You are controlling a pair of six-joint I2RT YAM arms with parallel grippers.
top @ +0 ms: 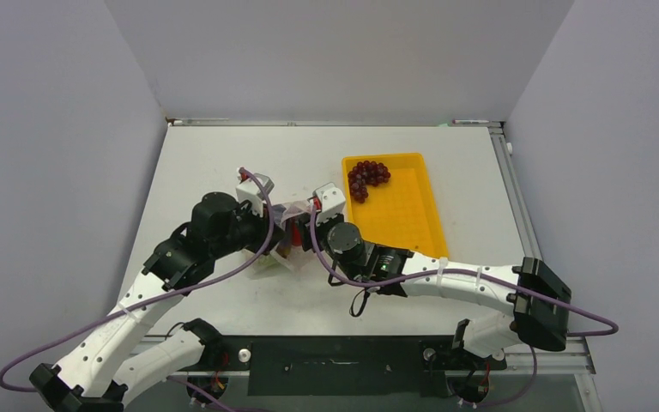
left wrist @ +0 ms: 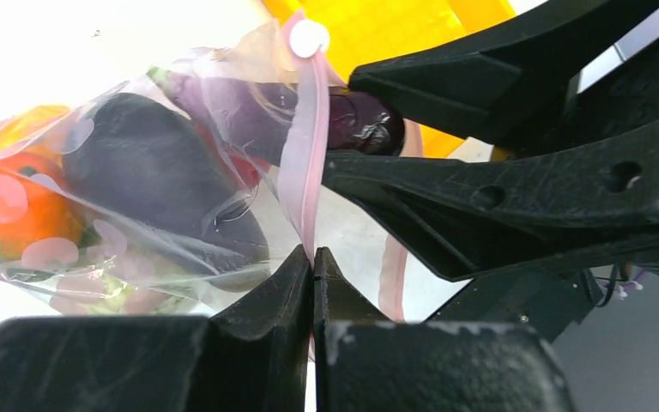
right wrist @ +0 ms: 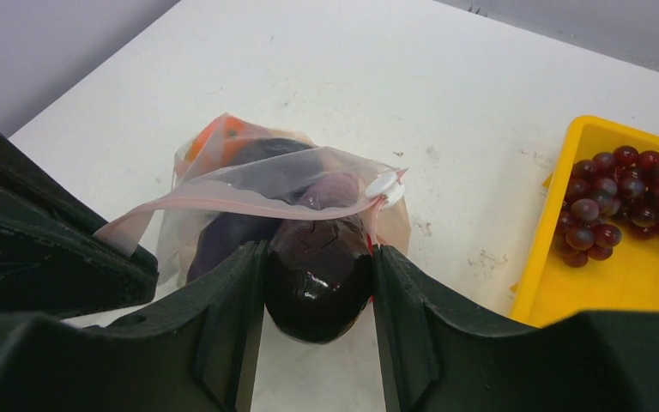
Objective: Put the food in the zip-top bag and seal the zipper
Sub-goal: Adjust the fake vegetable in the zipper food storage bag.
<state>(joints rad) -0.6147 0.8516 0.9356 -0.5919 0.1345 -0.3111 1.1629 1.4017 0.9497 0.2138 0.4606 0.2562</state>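
Bag: the clear dotted plastic zip-top bag [left wrist: 137,172] is held between both arms, just left of the yellow rectangular plastic tray [top: 412,232], over the white worktop [top: 223,163].
Zipper: the thin pink plastic strip [left wrist: 305,172] is seen unsealed, the mouth turned toward the tray.
Contents: a dark purple eggplant [left wrist: 154,180] and an orange round piece [left wrist: 17,206] are seen inside.
Right end effector [right wrist: 317,257]: clamped on a dark red rounded piece [right wrist: 317,292], which is held at the bag's mouth.
Left end effector [left wrist: 312,266]: pinched together on the strip.
Grapes: a dark red grape bunch [top: 367,177] is found in the tray's far left corner.
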